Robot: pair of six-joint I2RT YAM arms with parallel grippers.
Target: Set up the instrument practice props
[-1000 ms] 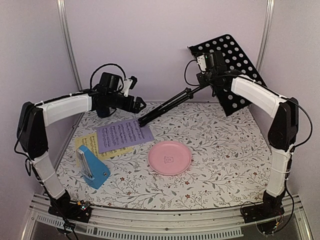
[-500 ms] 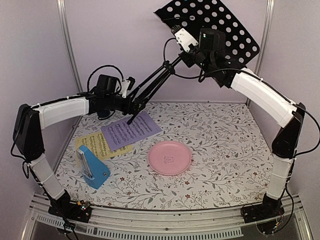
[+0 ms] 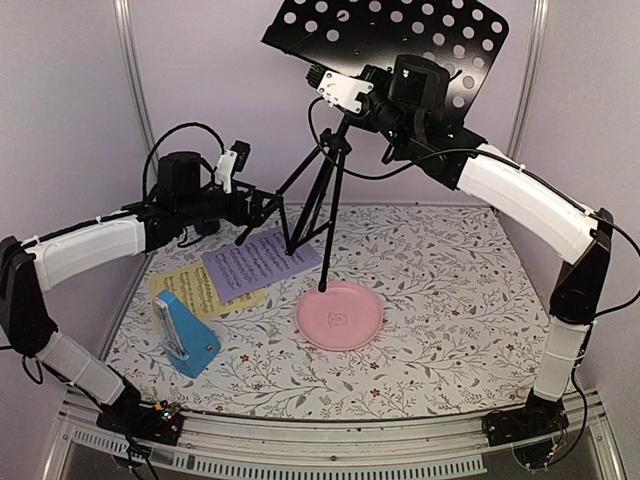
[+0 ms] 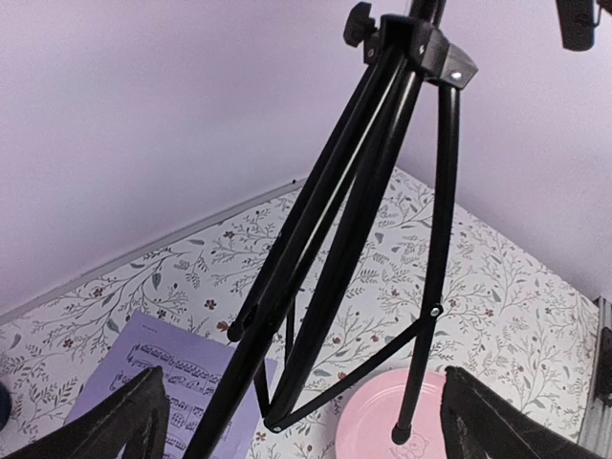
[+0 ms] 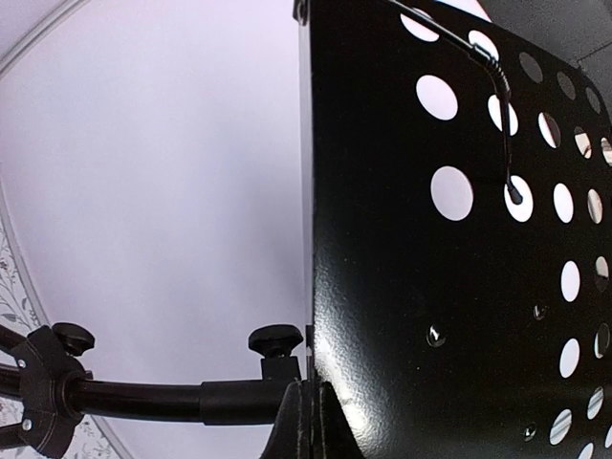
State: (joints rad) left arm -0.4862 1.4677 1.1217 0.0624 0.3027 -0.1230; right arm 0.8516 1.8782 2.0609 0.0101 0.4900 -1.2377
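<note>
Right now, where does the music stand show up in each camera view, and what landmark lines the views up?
Top external: music stand upper centre, desk at the top edge, one leg tip at the pink plate.
Left wrist: only its tripod legs, centre frame.
Right wrist: its perforated desk fills the right half, post at lower left.
Shared landmark: floral table cover, a sliver at the right wrist's left edge.

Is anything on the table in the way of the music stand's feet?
Yes. One foot of the music stand is at the pink plate's rim and another is over the lilac sheet. Both lie where the feet need bare table. Whether they touch is unclear.
</note>
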